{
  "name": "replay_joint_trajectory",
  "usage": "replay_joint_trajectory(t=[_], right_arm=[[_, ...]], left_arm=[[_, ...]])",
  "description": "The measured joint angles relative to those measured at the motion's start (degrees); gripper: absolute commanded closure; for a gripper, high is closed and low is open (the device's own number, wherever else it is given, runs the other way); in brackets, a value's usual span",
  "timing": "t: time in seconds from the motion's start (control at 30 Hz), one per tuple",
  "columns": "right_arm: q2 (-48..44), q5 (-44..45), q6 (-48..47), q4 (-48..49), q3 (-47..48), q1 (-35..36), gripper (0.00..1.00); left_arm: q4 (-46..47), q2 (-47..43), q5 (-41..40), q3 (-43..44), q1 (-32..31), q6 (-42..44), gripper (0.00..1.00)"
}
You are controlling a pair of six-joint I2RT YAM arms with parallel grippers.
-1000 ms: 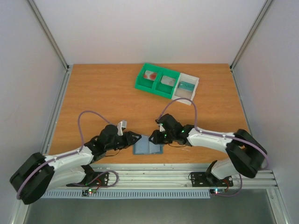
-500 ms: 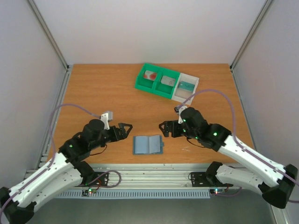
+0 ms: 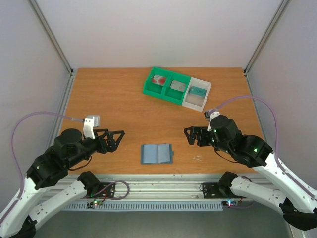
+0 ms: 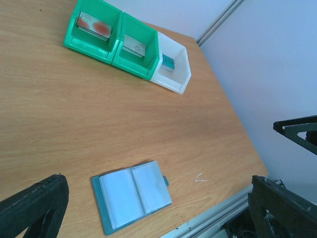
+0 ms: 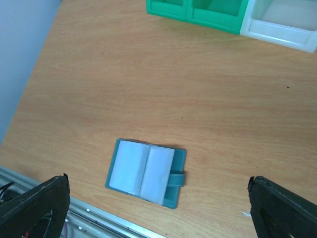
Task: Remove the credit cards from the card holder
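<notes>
The blue-grey card holder [image 3: 156, 153] lies spread open on the table near the front edge, its clear sleeves up [image 4: 131, 196] [image 5: 146, 171]. The credit cards sit in the tray at the back: a white one with red marks [image 3: 159, 79] [image 4: 94, 26], a grey one [image 3: 178, 85] [image 4: 134, 46] and a teal one [image 3: 197, 91] [image 4: 167, 62]. My left gripper [image 3: 118, 140] [image 4: 157, 181] hovers open to the holder's left. My right gripper [image 3: 188, 136] [image 5: 157, 181] hovers open to its right. Neither touches anything.
The tray has two green compartments [image 3: 148, 90] [image 5: 213, 17] and one white compartment [image 3: 194, 102] [image 5: 282, 32]. A metal rail [image 3: 163, 184] runs along the table's front edge just in front of the holder. A small white scuff [image 4: 200, 177] marks the wood.
Both grippers have opened wide and drawn back from the card holder, the left one leftwards and the right one rightwards. The holder stays lying open.
</notes>
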Motion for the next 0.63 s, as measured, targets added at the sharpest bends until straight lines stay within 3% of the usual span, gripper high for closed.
replay_joint_trajectory(t=[0.63], right_arm=[[-3.67,3.85,2.91,-2.23,-0.74,0.02,0.02]], left_arm=[[-3.74,-6.19,-2.82,-1.16,0.0,-0.24,0.01]])
